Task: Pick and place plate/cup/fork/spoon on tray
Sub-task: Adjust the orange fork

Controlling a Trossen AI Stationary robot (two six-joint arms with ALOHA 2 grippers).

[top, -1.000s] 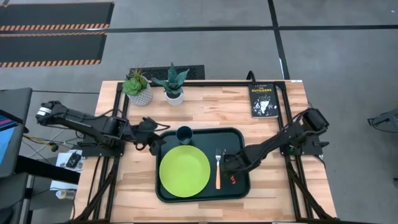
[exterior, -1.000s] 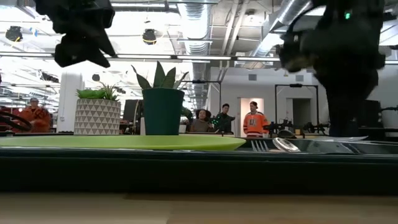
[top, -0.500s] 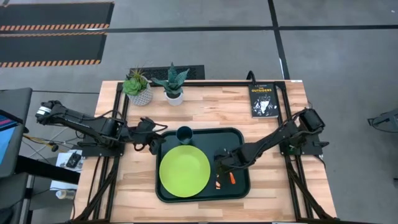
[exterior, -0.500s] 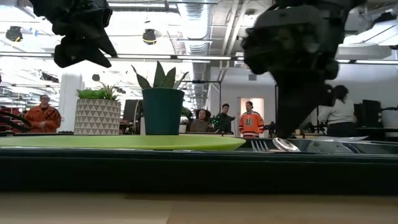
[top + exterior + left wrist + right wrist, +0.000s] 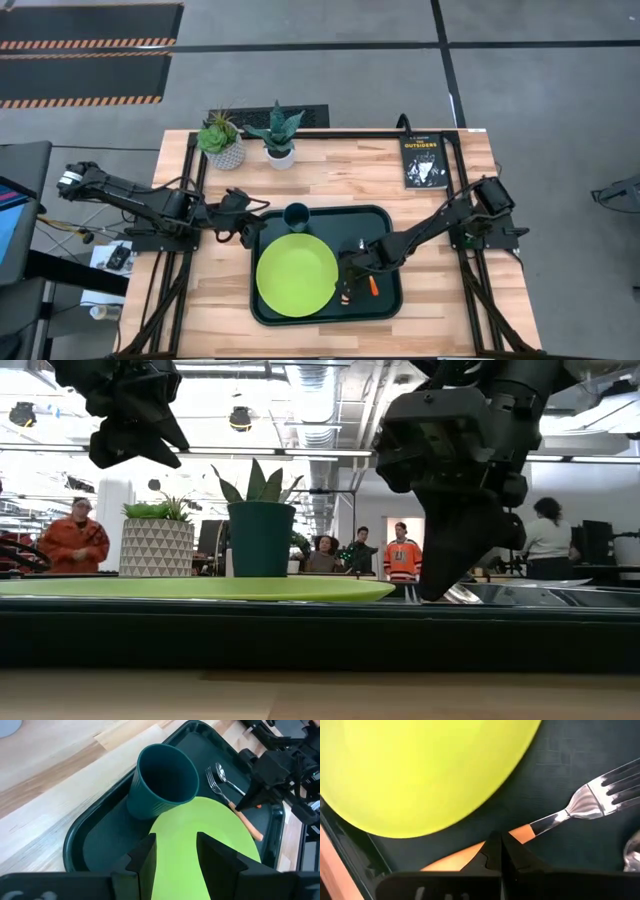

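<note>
the desk (image 5: 330, 180) is a pale wooden butcher-block top on a black frame, standing on a grey floor with hazard-striped mats beyond its far-left corner. in the low view the room behind is an open workspace with ceiling ducts and lights, and several people stand or sit in it, some in orange tops.

one dark green tray (image 5: 385, 300) lies at the middle of the desk toward the near edge. on it are one lime-green plate (image 5: 296, 275) on its left part, one teal cup (image 5: 296, 216) upright at the tray's far rim just beyond the plate, one fork (image 5: 218, 786) and one spoon (image 5: 223, 774) side by side on the right part, right of the plate. two white plant pots (image 5: 281, 156) stand near the far-left corner, and one black book (image 5: 423, 161) lies near the far-right corner.

the right gripper (image 5: 501, 851) is low over the tray just right of the plate, its fingers pressed together directly above the fork's orange handle. the left gripper (image 5: 175, 849) hovers at the tray's left edge, fingers apart and holding nothing.
</note>
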